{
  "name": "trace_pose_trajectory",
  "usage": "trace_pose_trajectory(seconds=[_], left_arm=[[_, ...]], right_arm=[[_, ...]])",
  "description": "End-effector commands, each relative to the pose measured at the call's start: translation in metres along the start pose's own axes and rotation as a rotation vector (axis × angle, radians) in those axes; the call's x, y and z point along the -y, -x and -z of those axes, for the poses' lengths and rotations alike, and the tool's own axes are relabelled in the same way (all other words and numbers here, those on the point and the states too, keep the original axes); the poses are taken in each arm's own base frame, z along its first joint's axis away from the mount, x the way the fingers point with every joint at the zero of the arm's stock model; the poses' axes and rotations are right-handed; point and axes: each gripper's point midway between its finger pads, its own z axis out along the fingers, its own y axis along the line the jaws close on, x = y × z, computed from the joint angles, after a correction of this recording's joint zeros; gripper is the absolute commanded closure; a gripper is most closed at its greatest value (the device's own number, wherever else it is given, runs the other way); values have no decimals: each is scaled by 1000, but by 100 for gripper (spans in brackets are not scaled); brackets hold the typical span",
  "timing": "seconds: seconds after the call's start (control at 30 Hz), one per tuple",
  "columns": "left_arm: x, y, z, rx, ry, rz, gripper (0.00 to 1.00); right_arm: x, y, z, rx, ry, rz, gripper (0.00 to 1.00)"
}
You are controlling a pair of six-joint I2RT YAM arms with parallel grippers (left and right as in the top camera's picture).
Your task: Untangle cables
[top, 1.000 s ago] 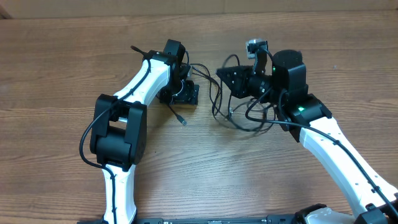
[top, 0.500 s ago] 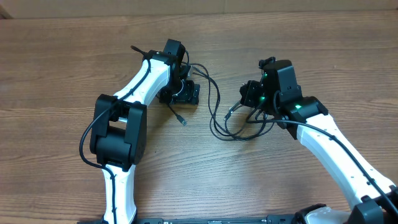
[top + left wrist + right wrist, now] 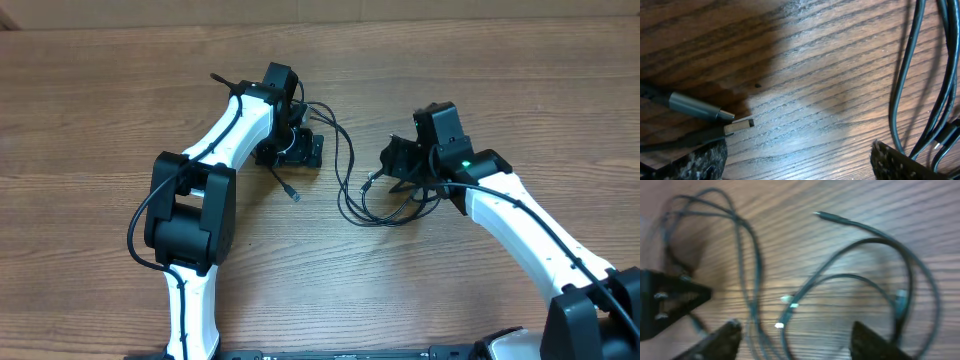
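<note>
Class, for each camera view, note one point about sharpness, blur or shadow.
Overhead: sharp, evenly lit, thin black cables crisp against the wooden table. Left wrist: focused, grain clear, grey metal plug sharp, broad shadow upper left. Right wrist: blurred throughout, cables smeared.

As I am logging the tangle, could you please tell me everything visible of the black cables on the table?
The cables are thin, black, rubbery-looking cords lying slack in overlapping loops on the wooden table. Small ends show: a grey-sleeved plug beside a flat metal plug. The left gripper and right gripper hang open over them, gripping none.
</note>
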Motion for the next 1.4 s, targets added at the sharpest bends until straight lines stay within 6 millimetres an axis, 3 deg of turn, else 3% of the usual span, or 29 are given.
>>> trace_pose_trajectory(seconds=[0.0,0.4,0.57,0.67,0.93,1.1,1.27,1.37], left_arm=[[-6,-3,-8,-17,23,10,8],[8,-5,-8,-27,-58,-51,8],[8,-5,-8,-28,-59,-51,8],[8,-5,-8,-28,-59,-50,8],[9,-5,-8,-28,-59,-50,9],[13,-6,-8,-31,-73,-55,9],[16,-7,-9,-32,-73,-63,9],[16,-7,-9,-32,-73,-63,9]], right_arm=[[26,10,-1,39,-115,-54,26],[103,7,11,-25,-274,-318,21],[124,1,17,-57,-320,-367,20],[133,-1,20,-69,-338,-391,25],[135,-24,25,-157,-376,-387,53],[120,-39,19,-223,-311,-388,71],[100,-51,1,-252,-185,-385,73],[99,-56,-7,-244,-163,-421,79]])
